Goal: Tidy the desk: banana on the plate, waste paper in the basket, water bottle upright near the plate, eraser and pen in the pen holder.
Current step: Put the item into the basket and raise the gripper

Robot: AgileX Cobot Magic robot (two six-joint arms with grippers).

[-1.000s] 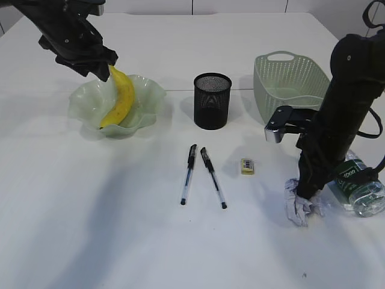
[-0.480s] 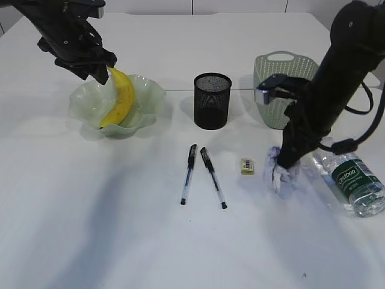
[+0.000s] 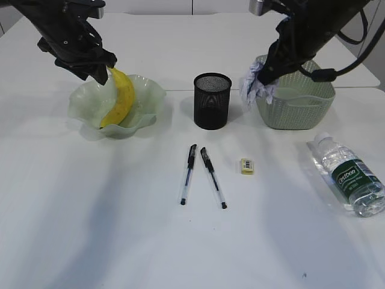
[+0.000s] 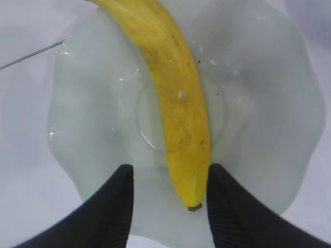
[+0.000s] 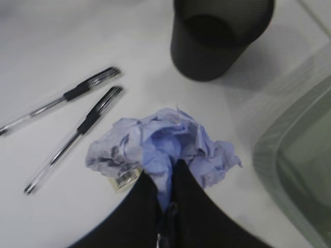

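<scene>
Desk [image 3: 120,241] is wide, white and flat, and it carries everything. Next in size, the basket [image 3: 295,111] stands at the back right; the right gripper [image 3: 261,75] is pinched shut on the waste paper [image 3: 252,84] and holds it in the air beside the basket's left rim, not yet over the opening. I judge the paper very light and soft, so one pinch on any fold is enough. The plate [image 3: 81,102] at the back left holds the banana [image 3: 120,99]; the left gripper [image 4: 168,206] stands half open, and whether it touches the skin I cannot tell. The banana bruises easily. The bottle [image 3: 349,180] lies on its side at the right, well apart from the plate; it looks smooth and may roll, so its middle is the best hold. The holder [image 3: 212,100] stands between plate and basket. Two pens [image 3: 204,174] and the eraser [image 3: 247,166] lie in front of it.
</scene>
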